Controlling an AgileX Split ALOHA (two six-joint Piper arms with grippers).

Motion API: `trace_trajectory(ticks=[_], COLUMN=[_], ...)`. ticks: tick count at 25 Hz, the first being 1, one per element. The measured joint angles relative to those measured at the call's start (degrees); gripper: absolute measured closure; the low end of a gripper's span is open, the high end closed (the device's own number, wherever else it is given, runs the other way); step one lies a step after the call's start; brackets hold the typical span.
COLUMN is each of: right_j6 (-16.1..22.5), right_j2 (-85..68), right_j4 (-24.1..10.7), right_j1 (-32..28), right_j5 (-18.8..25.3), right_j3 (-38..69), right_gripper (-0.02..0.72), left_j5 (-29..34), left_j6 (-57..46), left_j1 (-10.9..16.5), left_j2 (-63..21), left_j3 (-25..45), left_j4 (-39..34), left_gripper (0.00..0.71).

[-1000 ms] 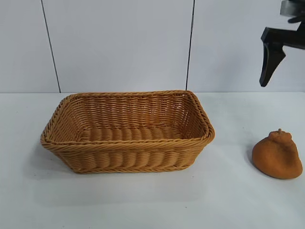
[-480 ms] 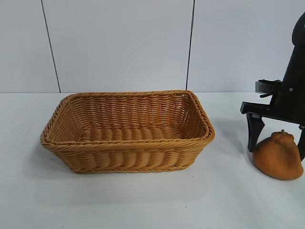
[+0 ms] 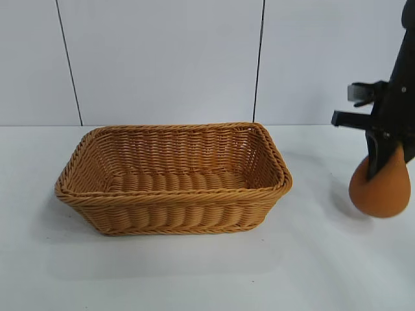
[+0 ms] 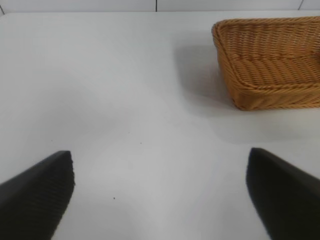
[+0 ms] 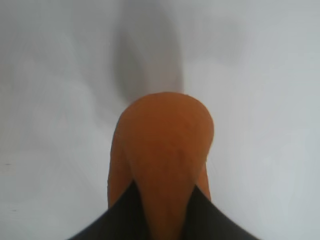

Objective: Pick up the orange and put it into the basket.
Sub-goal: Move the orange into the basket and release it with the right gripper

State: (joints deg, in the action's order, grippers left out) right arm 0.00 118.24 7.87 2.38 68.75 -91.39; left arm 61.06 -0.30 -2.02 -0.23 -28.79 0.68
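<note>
Starting at the left of the scene, your left gripper (image 4: 160, 200) sits out of the exterior view; its own wrist camera shows the two dark fingers spread wide over bare white table (image 4: 125, 100), holding nothing, with one end of the basket ahead of it. Treat that arm as parked.

Moving to the middle, the basket (image 3: 174, 214) stands on the table with its long axis running left to right, its open mouth up and nothing visible inside. Its right-hand rim is the edge nearest the fruit.

At the far right, your right gripper (image 3: 382, 159) points down and is pinched on the orange (image 3: 382, 191), gripping it by the narrow upper part so the round bulk hangs below the fingertips. The wrist view confirms it: both fingers press against the fruit's flanks. The orange looks lifted just clear of the table, with its shadow on the surface beneath.

What matters for the coming move: the basket lies to the left of the held orange, and its rim looks roughly level with the fruit. You will likely need to raise the orange above that rim before carrying it leftward, then release over the basket's interior.
</note>
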Motion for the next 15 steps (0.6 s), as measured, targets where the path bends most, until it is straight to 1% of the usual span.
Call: trace_trajectory(ticks=[2,7,11,15], right_j6=[0.0,1.9,2.1,2.7], right_j2=[-2.2,-4.8,-4.9,-4.9], right_j4=[0.5,1.4,1.5,1.5], right_j1=[0.0,0.0,1.5,6.4], right_j5=[0.0,0.2,0.5,1.2], right_j3=[-4.6,-12.5,-13.7,-13.7], right_gripper=[0.658,0.658,0.658,0.658], left_j5=[-0.1,-0.2,-0.2,-0.2], left_j6=[0.0,0.0,0.0,0.0], left_j1=[0.0,0.0,0.0,0.0], left_j2=[0.0,0.0,0.0,0.0], left_j3=[0.0,0.0,0.0,0.0], left_j4=[0.0,0.0,0.0,0.0], left_gripper=[0.044,0.044,0.044,0.044])
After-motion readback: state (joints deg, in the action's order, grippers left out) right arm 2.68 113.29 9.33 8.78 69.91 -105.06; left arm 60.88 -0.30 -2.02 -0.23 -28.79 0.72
